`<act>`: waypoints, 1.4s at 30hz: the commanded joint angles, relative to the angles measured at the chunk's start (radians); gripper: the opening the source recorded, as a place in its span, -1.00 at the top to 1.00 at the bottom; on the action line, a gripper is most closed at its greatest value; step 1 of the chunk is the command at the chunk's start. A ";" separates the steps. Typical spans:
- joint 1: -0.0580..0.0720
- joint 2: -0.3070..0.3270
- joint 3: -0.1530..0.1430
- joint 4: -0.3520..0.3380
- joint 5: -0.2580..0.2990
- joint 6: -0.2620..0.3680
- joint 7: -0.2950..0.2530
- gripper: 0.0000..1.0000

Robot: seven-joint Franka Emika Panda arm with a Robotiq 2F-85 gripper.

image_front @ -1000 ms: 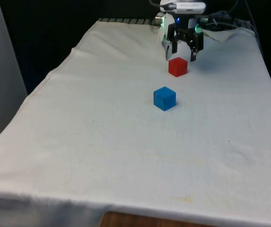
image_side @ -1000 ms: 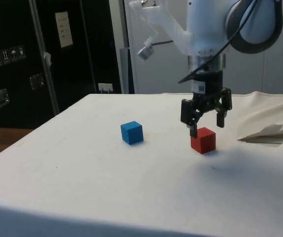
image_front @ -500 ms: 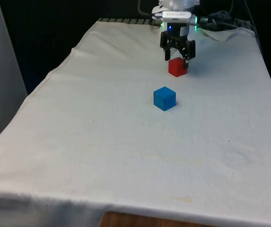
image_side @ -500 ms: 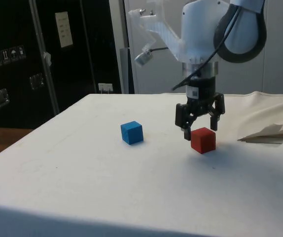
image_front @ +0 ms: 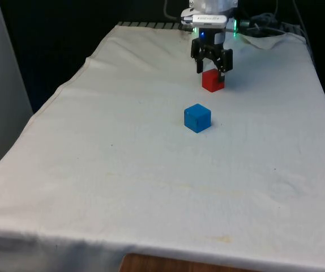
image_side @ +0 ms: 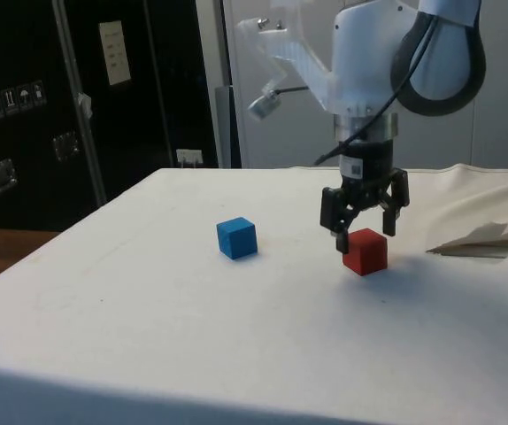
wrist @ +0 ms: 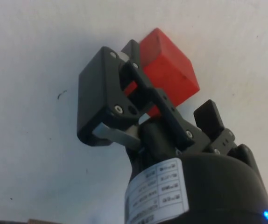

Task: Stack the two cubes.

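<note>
— Cubes: how many do you count on the table (image_front: 123, 187)?

— Two. One red cube (image_front: 213, 82) in the upper middle of the front view, and one blue cube (image_front: 197, 118) a little lower in the frame, near it but apart. Both sit on the white cloth, none is on the other.

— And the gripper (image_side: 364, 232)?

— One gripper. In the side view it hangs right over the red cube (image_side: 365, 251), right of the frame's centre, and the blue cube (image_side: 236, 238) is to the left of it. The two fingers are spread wide and nothing is held. In the wrist view the red cube (wrist: 169, 70) lies between the fingers (wrist: 101, 93), not yet pressed.
</note>
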 commanded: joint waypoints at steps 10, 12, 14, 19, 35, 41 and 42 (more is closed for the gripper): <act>-0.001 -0.003 -0.005 -0.021 -0.015 0.039 0.039 -1.00; -0.001 0.003 -0.006 -0.021 -0.017 0.047 0.046 -1.00; -0.001 0.007 -0.007 -0.020 -0.018 0.051 0.049 -1.00; 0.001 0.033 -0.013 -0.016 -0.019 0.074 0.070 -1.00; 0.004 0.051 -0.014 -0.016 -0.013 0.101 0.093 1.00; 0.004 0.051 -0.013 -0.016 -0.012 0.101 0.094 1.00; 0.003 0.047 -0.013 -0.015 -0.011 0.095 0.093 1.00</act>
